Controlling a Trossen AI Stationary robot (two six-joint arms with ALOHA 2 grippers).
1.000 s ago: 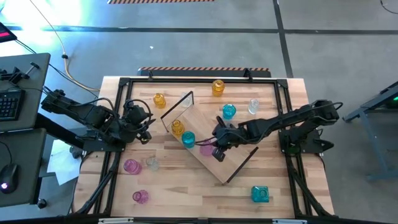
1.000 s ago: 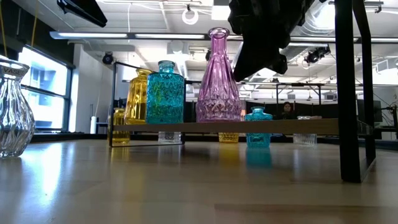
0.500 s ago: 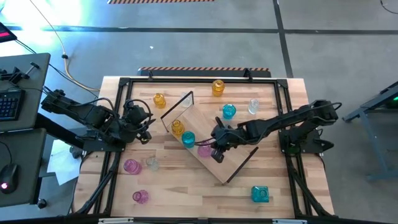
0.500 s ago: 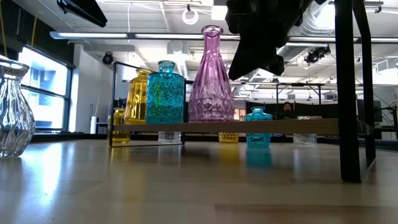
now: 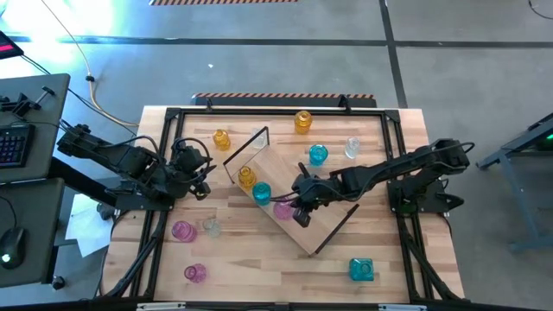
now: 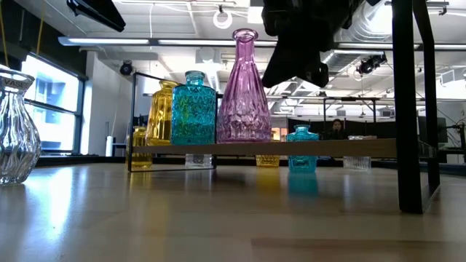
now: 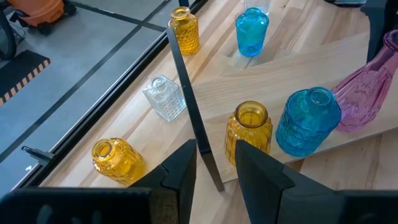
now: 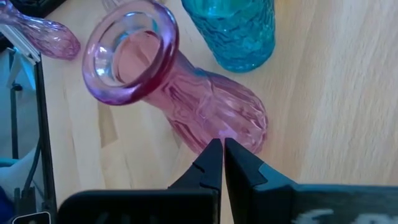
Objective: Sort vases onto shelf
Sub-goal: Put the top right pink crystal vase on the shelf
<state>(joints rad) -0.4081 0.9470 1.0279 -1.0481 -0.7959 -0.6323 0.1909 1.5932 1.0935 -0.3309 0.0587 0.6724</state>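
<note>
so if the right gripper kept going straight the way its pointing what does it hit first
Most likely the pink vase: the shut right gripper points straight at its lower body on the shelf. Whether the tips already touch it is unclear.

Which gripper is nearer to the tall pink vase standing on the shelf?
The right gripper is nearer: it sits right beside the tall pink vase on the shelf. The left gripper waits off the shelf's left end.
</note>
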